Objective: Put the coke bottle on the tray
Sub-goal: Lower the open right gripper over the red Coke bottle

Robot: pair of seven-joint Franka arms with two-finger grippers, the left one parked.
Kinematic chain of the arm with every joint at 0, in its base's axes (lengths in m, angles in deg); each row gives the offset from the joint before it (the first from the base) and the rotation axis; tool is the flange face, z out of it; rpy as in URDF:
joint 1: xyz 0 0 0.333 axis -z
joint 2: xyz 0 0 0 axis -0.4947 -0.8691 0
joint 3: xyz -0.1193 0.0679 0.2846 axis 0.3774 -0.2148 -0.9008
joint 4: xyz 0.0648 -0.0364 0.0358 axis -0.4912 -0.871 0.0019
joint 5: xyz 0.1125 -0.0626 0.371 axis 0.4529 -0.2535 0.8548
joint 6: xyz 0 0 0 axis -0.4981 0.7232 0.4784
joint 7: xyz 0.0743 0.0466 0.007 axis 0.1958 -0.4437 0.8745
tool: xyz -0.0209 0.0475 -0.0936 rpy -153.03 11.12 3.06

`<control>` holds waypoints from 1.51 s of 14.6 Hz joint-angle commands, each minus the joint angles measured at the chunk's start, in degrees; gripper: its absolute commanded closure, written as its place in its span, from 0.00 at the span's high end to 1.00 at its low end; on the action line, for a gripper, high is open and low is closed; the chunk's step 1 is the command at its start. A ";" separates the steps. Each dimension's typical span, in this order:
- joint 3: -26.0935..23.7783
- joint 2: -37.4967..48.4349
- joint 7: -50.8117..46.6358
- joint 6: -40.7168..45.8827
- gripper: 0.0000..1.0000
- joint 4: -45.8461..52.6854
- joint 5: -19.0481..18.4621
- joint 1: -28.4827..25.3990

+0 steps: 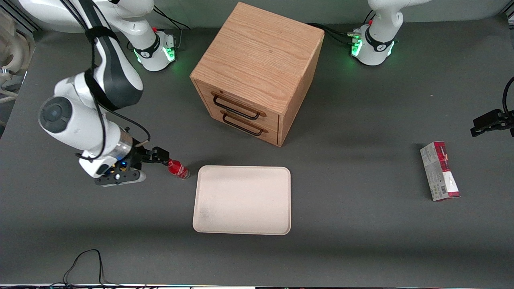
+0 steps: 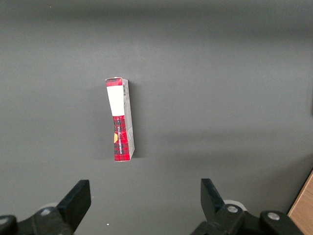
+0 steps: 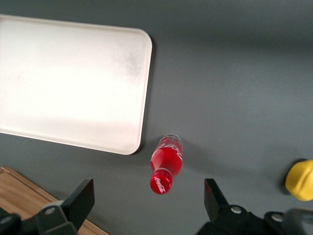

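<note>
End effector (image 3: pixel 149 203) open above coke bottle (image 3: pixel 166 163) beside tray (image 3: pixel 73 83).

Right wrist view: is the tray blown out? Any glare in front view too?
Right wrist view: the tray is overexposed, its middle nearly pure white; the coke bottle stays readable between the open gripper fingers. Front view: the tray is evenly lit, and soft shadows fall beside the cabinet.

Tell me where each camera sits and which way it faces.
Front view: high, facing both arms; table, tray, cabinet, bottle, carton, open hand beside the bottle.
Right wrist view: looks down past its own fingers at bottle and tray, shared with front.
Left wrist view: looks down at carton, shared with front.
</note>
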 commanded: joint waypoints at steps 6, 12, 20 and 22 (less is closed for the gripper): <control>-1.89 -0.18 -4.43 -14.87 0.99 -12.97 -5.95 0.01; -1.80 0.17 -4.34 -15.93 0.96 -16.32 -7.98 0.10; -1.71 0.17 -4.69 -15.76 0.12 -15.71 -7.54 1.07; -1.80 0.17 -5.65 -15.58 0.00 -15.44 -7.36 1.07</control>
